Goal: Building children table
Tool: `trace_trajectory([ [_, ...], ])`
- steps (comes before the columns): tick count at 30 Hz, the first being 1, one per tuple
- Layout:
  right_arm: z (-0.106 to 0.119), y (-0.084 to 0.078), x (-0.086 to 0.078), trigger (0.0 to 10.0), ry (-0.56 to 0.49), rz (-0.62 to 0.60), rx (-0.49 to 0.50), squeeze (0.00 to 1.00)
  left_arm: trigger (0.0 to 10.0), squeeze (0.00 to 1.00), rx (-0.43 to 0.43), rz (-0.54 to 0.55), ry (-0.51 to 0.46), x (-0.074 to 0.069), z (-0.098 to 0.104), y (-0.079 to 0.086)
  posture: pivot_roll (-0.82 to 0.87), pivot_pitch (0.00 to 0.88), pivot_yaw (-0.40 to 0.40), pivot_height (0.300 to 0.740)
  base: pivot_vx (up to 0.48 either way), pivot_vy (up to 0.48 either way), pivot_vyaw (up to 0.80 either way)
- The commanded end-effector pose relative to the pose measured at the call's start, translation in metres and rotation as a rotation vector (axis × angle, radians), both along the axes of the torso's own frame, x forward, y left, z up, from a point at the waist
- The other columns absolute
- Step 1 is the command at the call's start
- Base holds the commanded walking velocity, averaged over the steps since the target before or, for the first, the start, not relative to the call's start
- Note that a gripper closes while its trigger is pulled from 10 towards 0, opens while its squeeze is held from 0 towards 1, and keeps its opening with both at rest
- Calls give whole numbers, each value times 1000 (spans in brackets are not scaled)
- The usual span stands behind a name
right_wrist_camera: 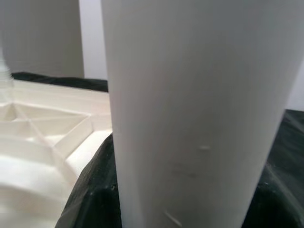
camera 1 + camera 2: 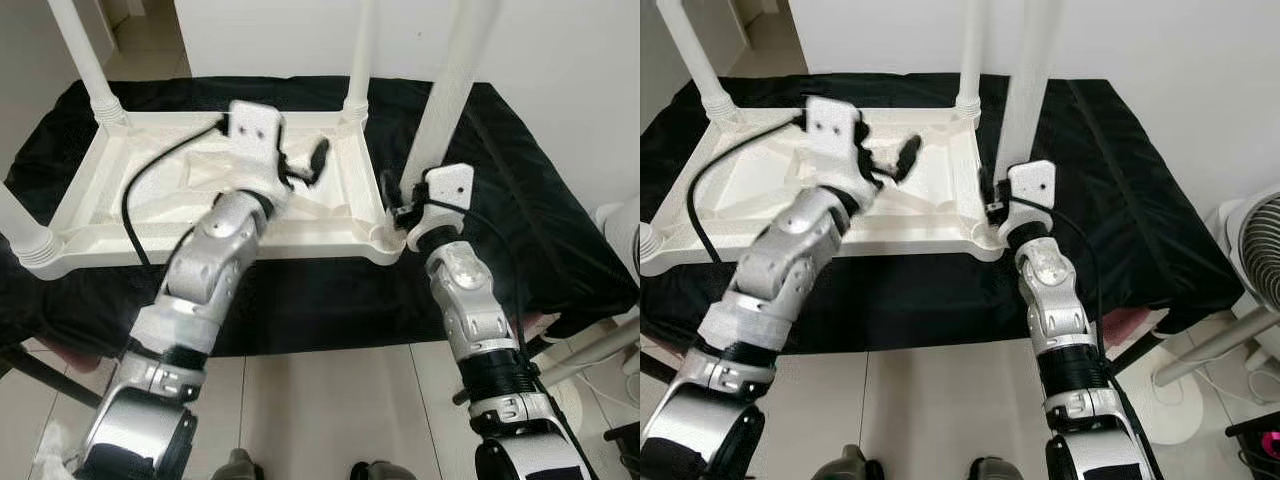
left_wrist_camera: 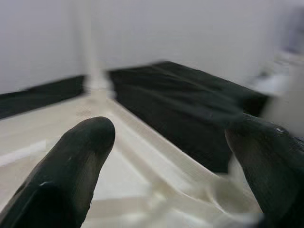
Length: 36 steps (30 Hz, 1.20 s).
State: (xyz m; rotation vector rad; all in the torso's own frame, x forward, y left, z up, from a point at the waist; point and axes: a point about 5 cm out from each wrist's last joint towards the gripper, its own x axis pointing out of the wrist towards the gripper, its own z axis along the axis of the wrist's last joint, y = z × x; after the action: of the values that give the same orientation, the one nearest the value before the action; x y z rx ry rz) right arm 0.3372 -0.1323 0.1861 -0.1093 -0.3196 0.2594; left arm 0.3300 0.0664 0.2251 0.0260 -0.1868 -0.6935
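Three white legs stand up from the upturned children's table [image 2: 90,215], which lies on a tabletop draped in black cloth [image 2: 520,200]. At the far left corner one leg [image 2: 85,55] rises; the near left leg [image 2: 20,225] sits at the picture's edge, and a third [image 2: 360,60] stands at the far right corner. The left tool [image 2: 305,170] hovers over the ribbed underside, its two black fingers [image 3: 71,161] spread wide apart and holding nothing. Further right, the right tool [image 2: 397,205] sits at the base of the fourth leg [image 2: 455,80] — the right wrist view shows the white tube pressed close, but whether the fingers grip it I cannot tell.

The step in hand looks like seating this last leg in its corner socket. To do it well, keep the tube upright, press straight down along its axis, and let the left tool steady the frame — any tilt would likely jam the joint.
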Motion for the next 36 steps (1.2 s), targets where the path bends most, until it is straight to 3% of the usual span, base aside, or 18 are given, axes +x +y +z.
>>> trace_trajectory([
  [1, 2, 2, -3, 10000, -21, 37, 1, 0, 10000, 0, 34, -40, -39, -6, 0, -3, -46, 54, 38, 740, 0, 0, 0],
  [6, -8, -2, -2, 10000, 3, 59, 0, 0, 10000, 0, 86, -128, -22, -22, -16, -9, -45, 54, 37, 740, 0, 0, 0],
  [16, -18, -3, 3, 10000, 26, 105, -9, 0, 10000, 0, 154, -173, 1, -29, -34, -5, -49, 53, 41, 740, 0, 0, 0],
  [20, -20, -4, 4, 10000, 26, 117, 1, 0, 10000, 0, 180, -147, 23, -28, -38, 0, -45, 54, 39, 740, 0, 0, 0],
  [26, -11, -8, 3, 10000, -1, 61, 104, 0, 10000, 0, 220, -53, 43, -21, -43, 10, -34, 59, 30, 740, 0, 0, 0],
  [32, -9, -10, -5, 10000, -24, -22, 121, 0, 10000, 0, 197, -2, 42, -22, -45, 15, -38, 65, 29, 740, 0, 0, 0],
  [36, -11, -8, -19, 10000, -15, -61, 156, 0, 10000, 0, 146, 95, 36, -20, -41, 19, -42, 66, 46, 740, 0, 0, 0],
])
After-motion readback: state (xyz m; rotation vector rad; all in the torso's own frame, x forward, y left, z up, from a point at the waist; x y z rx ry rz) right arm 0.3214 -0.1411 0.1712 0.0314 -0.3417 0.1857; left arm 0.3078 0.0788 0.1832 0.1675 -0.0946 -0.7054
